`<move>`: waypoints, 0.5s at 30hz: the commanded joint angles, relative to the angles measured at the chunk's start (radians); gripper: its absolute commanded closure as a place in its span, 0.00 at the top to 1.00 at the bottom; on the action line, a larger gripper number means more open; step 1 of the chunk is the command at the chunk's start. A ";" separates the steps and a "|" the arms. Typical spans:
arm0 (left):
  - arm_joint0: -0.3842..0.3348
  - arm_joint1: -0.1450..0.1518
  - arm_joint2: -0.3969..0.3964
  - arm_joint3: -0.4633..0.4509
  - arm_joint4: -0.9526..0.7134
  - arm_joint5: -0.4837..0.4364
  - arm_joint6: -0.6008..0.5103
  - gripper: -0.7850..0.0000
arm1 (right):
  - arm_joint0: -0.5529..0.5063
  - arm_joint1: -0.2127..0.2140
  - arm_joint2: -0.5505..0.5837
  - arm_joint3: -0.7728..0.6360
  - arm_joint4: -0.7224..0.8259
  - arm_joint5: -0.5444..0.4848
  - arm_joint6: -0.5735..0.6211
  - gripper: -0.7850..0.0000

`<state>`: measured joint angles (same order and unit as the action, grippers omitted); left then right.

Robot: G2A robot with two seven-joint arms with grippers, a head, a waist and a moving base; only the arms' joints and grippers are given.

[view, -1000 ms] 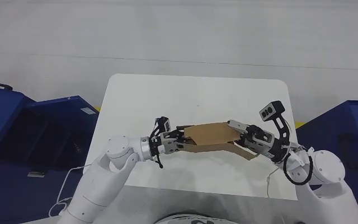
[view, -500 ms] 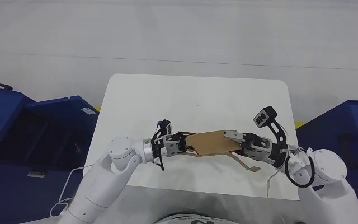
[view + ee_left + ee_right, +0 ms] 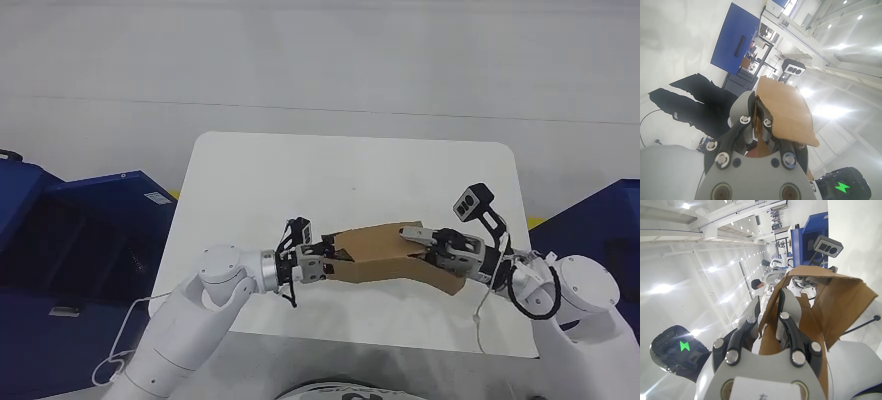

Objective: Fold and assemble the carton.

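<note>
Carton [image 3: 378, 252], just one, gripped between left tool [image 3: 755, 106] and right tool [image 3: 770, 302].

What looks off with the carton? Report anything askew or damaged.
The carton is half-formed and skewed between the left hand and right hand; its edge at the left hand looks ragged, and one flap juts loose near the right hand.

A green lightning-bolt sign glows on the left wrist's black module [image 3: 842, 187] and on the right wrist's black module [image 3: 679, 347]. The white label [image 3: 764, 391] is cut off and unreadable.
</note>
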<state>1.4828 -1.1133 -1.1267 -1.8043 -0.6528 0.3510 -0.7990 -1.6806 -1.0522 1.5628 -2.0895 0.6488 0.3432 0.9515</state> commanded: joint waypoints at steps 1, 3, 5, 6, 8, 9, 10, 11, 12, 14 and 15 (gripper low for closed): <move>-0.003 0.000 0.012 0.003 0.006 0.004 0.000 0.00 | 0.013 0.001 -0.008 0.012 0.001 0.002 -0.005 0.22; -0.005 -0.001 0.021 0.005 0.012 0.006 0.001 0.00 | 0.024 0.001 -0.013 0.021 0.007 0.009 -0.008 0.22; -0.008 -0.001 0.029 0.009 0.016 0.009 0.003 0.00 | 0.033 0.002 -0.018 0.027 0.005 0.014 -0.009 0.21; -0.010 -0.001 0.032 0.009 0.019 0.010 0.004 0.00 | 0.036 0.003 -0.020 0.029 0.003 0.017 -0.009 0.21; -0.014 -0.001 0.038 0.011 0.025 0.011 0.006 0.00 | 0.041 0.005 -0.024 0.034 -0.007 0.023 -0.010 0.20; -0.015 0.000 0.040 0.012 0.028 0.009 0.008 0.00 | 0.043 0.006 -0.027 0.035 -0.012 0.027 -0.010 0.20; -0.016 0.000 0.041 0.012 0.031 0.007 0.010 0.00 | 0.045 0.007 -0.030 0.036 -0.019 0.032 -0.007 0.20; -0.017 0.000 0.043 0.012 0.035 0.006 0.012 0.00 | 0.046 0.008 -0.032 0.036 -0.025 0.036 -0.004 0.18; -0.018 0.000 0.044 0.012 0.039 0.004 0.014 0.00 | 0.047 0.009 -0.034 0.036 -0.032 0.039 0.000 0.18; -0.018 0.001 0.046 0.011 0.048 0.002 0.017 0.00 | 0.046 0.012 -0.035 0.036 -0.041 0.044 0.007 0.18; -0.019 0.002 0.047 0.010 0.053 0.001 0.019 0.00 | 0.045 0.013 -0.035 0.036 -0.048 0.047 0.009 0.18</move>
<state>1.4644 -1.1122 -1.0805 -1.7936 -0.6054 0.3530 -0.7821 -1.6344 -1.0406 1.5276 -2.0530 0.6069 0.3870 0.9580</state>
